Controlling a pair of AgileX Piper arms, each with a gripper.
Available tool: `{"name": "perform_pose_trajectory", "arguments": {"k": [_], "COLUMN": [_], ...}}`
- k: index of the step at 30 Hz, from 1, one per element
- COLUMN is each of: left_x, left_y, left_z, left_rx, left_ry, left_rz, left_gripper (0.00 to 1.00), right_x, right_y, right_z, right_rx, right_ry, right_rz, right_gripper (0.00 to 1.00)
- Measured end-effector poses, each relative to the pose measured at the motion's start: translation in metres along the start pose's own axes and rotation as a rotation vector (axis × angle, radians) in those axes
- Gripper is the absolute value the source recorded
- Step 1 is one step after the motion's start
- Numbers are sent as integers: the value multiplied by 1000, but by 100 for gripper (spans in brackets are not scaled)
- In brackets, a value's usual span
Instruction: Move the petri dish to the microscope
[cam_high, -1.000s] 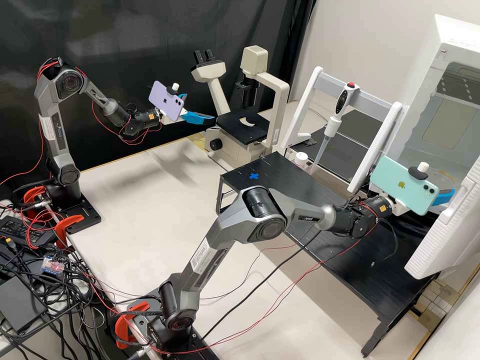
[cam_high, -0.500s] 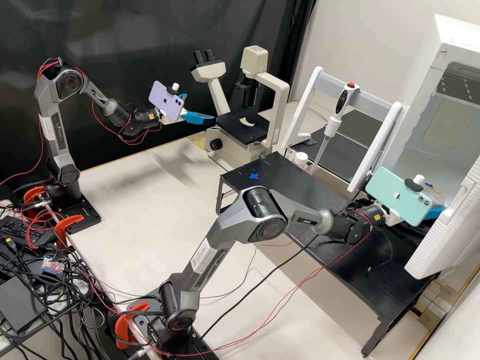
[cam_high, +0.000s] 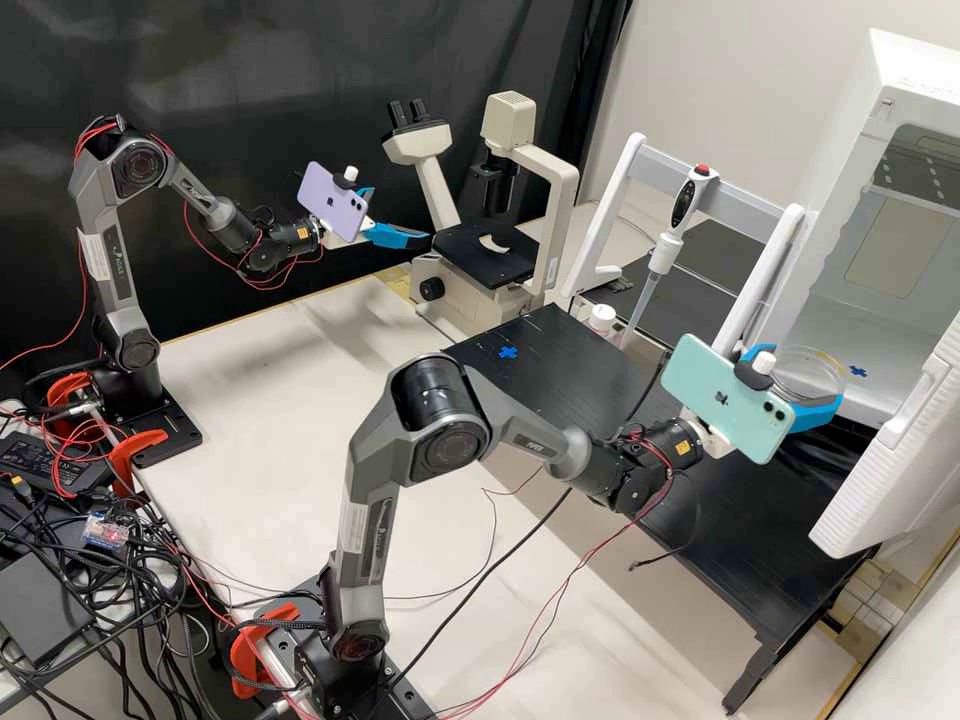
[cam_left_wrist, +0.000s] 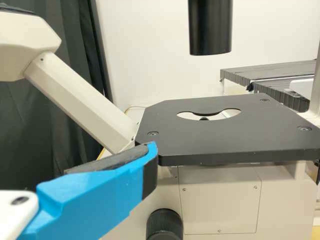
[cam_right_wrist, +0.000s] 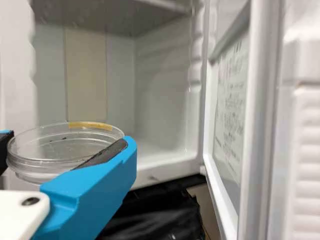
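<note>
Our right gripper (cam_right_wrist: 67, 142) pinches petri dish (cam_right_wrist: 40, 167), seemingly level, well apart from microscope stage (cam_high: 465, 256); our left gripper (cam_high: 401, 214), spread, sits nearer stage.

Broad pale tabletop (cam_high: 250, 375), low black table (cam_high: 590, 375) standing over part of it, taped blue cross (cam_high: 508, 352) on black top near one corner; black base of left arm (cam_high: 165, 425) and black base of other arm (cam_high: 345, 685) on pale tabletop, set along same side, orange clamps (cam_high: 134, 458) at that edge; tangled cables (cam_high: 110, 600) and dark flat box (cam_high: 42, 608) on side surface beyond
</note>
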Motion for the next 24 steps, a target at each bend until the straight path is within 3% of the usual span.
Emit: {"name": "perform_pose_trajectory", "arguments": {"k": [6, 17, 24], "left_x": [0, 0, 0], "left_y": [0, 0, 0], "left_z": [0, 0, 0], "left_rx": [0, 0, 0], "left_ry": [0, 0, 0], "left_rz": [0, 0, 0], "left_gripper": [100, 100, 100], "right_x": [-40, -96, -124], "right_y": [-5, -65, -93], "right_z": [-23, -84, -133], "right_rx": [42, 70, 65], "right_ry": [86, 295, 453], "right_rz": [-1, -236, -303], "right_gripper": [0, 0, 0]}}
